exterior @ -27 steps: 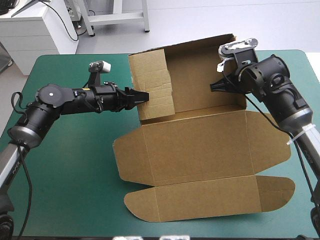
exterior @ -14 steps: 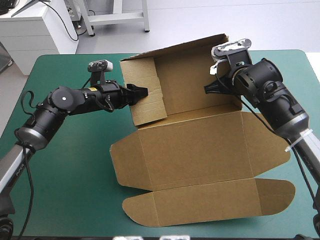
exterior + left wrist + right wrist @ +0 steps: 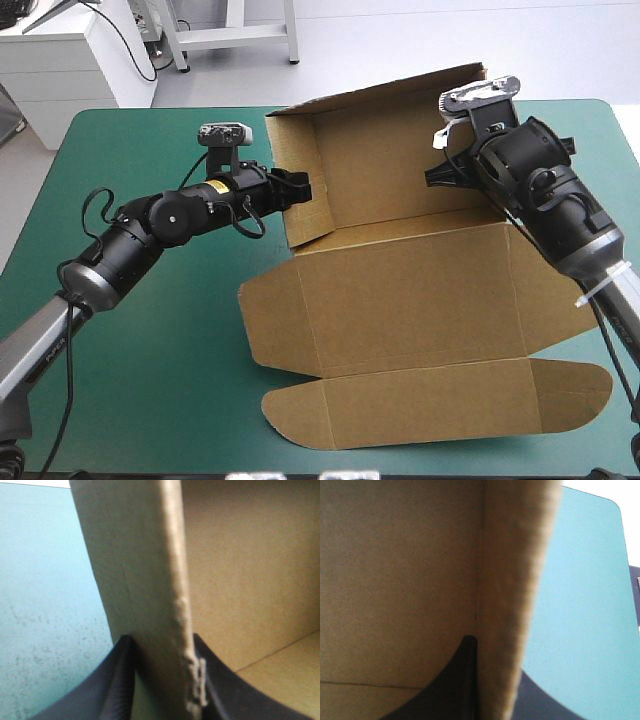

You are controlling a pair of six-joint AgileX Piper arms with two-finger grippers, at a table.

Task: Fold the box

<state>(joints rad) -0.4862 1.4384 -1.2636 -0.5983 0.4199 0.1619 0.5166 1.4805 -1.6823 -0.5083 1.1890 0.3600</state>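
Light: bright and even, falling from overhead on the teal-green cover (image 3: 150,350).
Shadows: a thin, soft rim under the flat flaps of the box (image 3: 410,290); dimmer inside its raised left wall.
Glare: a pale sheen on the cover beside the left gripper (image 3: 162,640).

left pincer (image 3: 302,186) closing, right pincer (image 3: 432,176) clamped

Box (image 3: 400,290): brown paperboard, matt, fibrous surface with pressed crease lines; cut edges rough and frayed. Desk cover (image 3: 150,380): teal-green, matt, faintly speckled. Left gripper (image 3: 161,645) jaws: black, smooth, dull sheen.
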